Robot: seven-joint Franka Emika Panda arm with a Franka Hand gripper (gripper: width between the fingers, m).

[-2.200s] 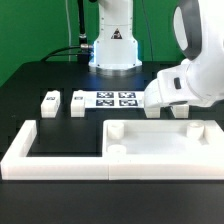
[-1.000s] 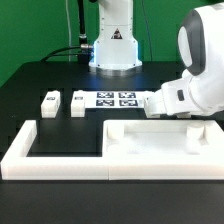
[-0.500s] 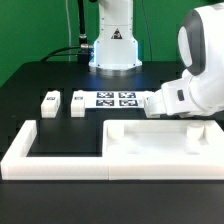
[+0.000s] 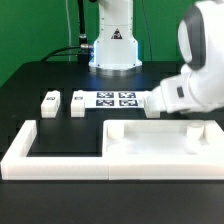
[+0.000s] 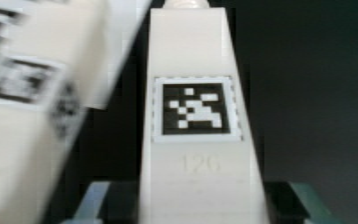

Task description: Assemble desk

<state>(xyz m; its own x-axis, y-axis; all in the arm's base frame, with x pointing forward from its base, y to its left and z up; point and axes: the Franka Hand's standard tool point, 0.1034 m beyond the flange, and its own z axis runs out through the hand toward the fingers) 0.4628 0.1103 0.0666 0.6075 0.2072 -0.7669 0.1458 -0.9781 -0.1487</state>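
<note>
- While the gripper (image 5: 197, 198) is clamped on one tagged leg (image 5: 194, 105) near the tabletop's (image 4: 160, 150) far rim, no leg looks fitted yet.
- Three loose legs (image 4: 50, 103) lie beside the marker board (image 4: 115, 99); I judge the assembly barely begun.

Arm (image 4: 195, 90) low at the exterior view's right, jaws tight on leg (image 5: 197, 100).

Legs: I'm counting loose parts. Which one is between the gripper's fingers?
The leg filling the wrist view, flanked by the fingers of the gripper. The other three legs lie free on the table, two at the exterior view's left, past the marker board, and one at the board's right end.
</note>
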